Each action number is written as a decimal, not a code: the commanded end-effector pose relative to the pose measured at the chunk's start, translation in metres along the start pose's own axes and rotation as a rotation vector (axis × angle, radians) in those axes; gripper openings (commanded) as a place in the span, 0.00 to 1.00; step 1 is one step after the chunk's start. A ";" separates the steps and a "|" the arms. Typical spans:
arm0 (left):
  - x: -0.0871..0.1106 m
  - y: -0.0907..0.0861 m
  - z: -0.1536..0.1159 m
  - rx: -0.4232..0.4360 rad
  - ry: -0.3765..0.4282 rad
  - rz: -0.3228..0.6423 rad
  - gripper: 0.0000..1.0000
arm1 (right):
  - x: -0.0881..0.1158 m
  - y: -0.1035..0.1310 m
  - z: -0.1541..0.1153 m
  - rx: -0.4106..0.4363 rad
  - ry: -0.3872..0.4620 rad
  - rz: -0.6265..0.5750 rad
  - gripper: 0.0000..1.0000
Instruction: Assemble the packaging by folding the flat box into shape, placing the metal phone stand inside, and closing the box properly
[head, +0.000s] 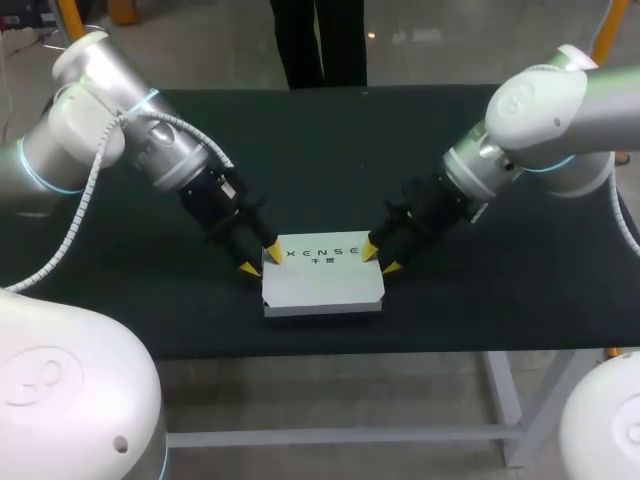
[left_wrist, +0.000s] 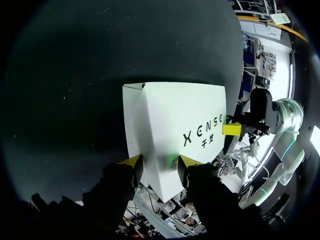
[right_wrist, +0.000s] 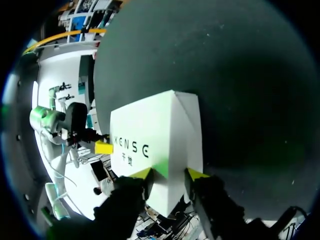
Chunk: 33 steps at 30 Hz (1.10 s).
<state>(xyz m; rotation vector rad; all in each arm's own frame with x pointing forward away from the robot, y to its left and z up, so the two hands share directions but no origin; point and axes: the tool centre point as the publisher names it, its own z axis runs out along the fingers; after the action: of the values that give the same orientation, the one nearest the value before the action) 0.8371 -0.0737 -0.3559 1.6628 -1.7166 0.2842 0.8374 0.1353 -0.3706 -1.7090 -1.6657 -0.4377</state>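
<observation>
white box (head: 323, 278), folded into shape with its printed lid lying flat, resting on the dark counter (head: 330, 150) close to the near edge, about midway along it. your left end effector (head: 260, 260) sits at the box's far left corner and your right end effector (head: 381, 258) at its far right corner. the two arms come in slantwise from either side, so neither crosses the middle. in each wrist view a corner of the box runs in between the yellow fingertips, and both tips appear to lie against the cardboard from two sides. each end effector is thus spread wide yet grasping the box by its corner. holding two corners this way likely pins the box against sliding and presses the lid down evenly while the closure is seated; a single grip would let the light cardboard pivot. the phone stand is not visible anywhere on the counter. whether it is inside cannot be told, though the lowered lid suggests the late, closing stage of the task. no flap stands up in the head view, but the front wall's tuck is too small to judge. if you release next, watch that the lid does not spring open.
</observation>
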 end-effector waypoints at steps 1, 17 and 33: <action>0.006 -0.001 -0.002 -0.015 -0.013 -0.005 0.49 | 0.004 0.005 -0.002 0.028 -0.001 0.008 0.46; 0.013 -0.003 -0.006 -0.059 -0.039 -0.060 0.47 | 0.010 0.008 -0.006 0.081 -0.005 0.045 0.45; 0.018 -0.003 -0.009 -0.093 -0.058 -0.096 0.47 | 0.018 0.006 -0.011 0.115 -0.005 0.068 0.45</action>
<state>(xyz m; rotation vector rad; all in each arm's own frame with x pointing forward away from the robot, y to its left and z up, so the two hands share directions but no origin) 0.8411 -0.0784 -0.3403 1.6981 -1.6597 0.1258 0.8437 0.1360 -0.3541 -1.6892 -1.6007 -0.3145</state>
